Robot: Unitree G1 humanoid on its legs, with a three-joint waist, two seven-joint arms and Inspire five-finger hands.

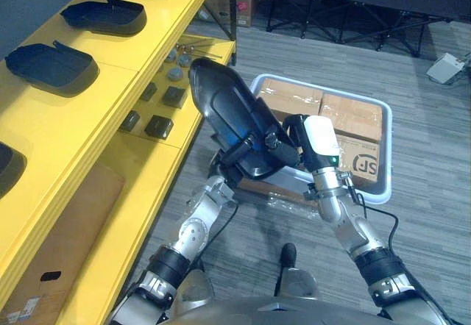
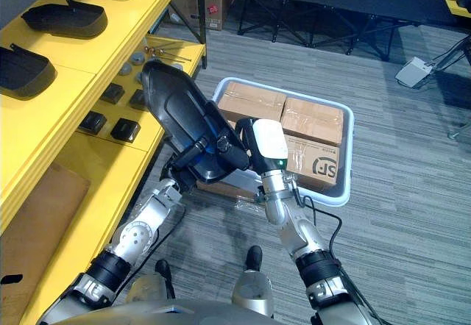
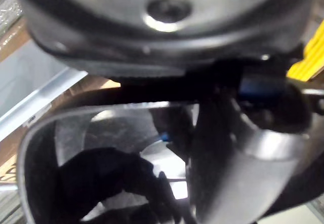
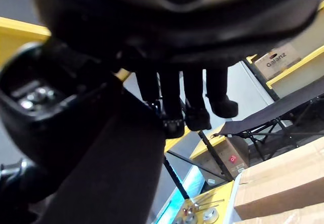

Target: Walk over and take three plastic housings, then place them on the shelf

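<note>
Holding the plastic housing [image 1: 228,112] tilted above the white tray [image 1: 386,148], beside the yellow shelf [image 1: 125,64], we are pinching its lower end with the right hand [image 1: 278,143]. The left hand [image 1: 221,169] is tucked underneath, and it is gripping the housing. We are judging a slow swing toward the bare shelf between the resting housings [image 1: 104,16] best.

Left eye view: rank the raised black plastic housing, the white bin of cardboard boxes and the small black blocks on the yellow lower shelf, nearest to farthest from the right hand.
1. Raised black plastic housing, in the right hand.
2. White bin of cardboard boxes, just beyond the hand.
3. Small black blocks, leftward on the yellow lower shelf.
</note>
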